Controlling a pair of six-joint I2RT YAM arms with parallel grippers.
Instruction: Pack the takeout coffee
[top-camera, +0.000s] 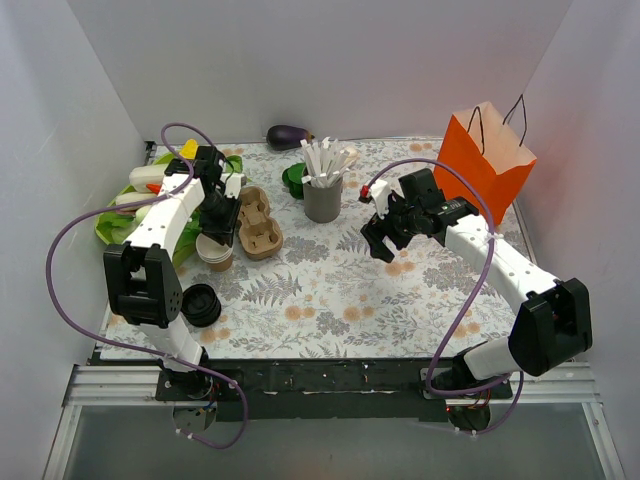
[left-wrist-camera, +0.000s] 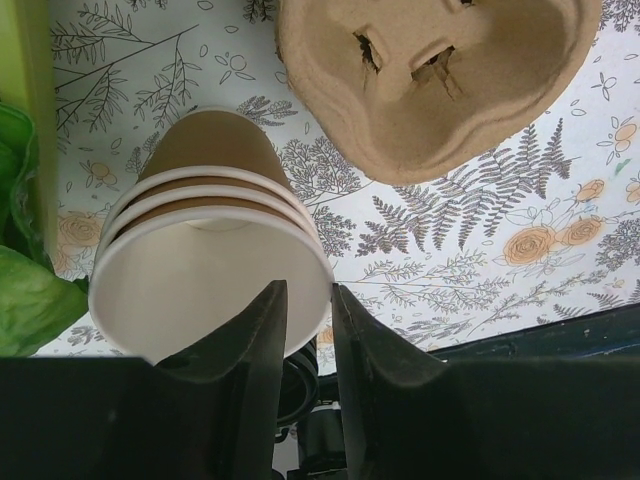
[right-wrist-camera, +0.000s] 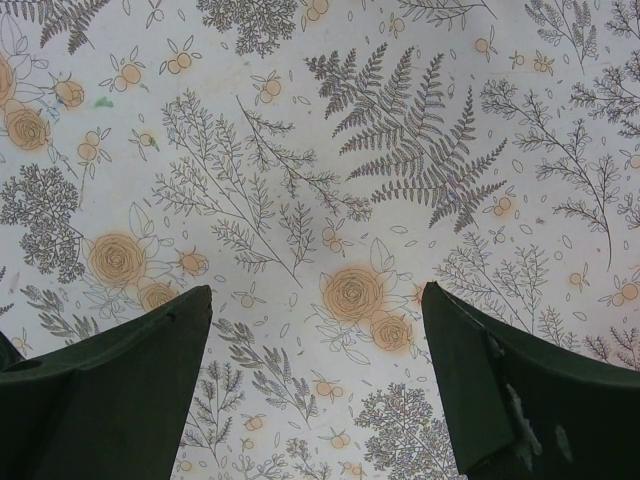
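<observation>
Okay, my left gripper (left-wrist-camera: 307, 290) straddles the rim of the kraft cup stack (left-wrist-camera: 210, 270) (pinching? can't tell). Right gripper (right-wrist-camera: 315, 290) hangs wide open.

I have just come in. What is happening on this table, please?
The left gripper is at a stack of brown paper cups beside the pulp carrier tray, one finger each side of the top rim; whether it pinches yet is unclear. The right gripper hangs open over the tablecloth. The orange bag stands at the back right.
</observation>
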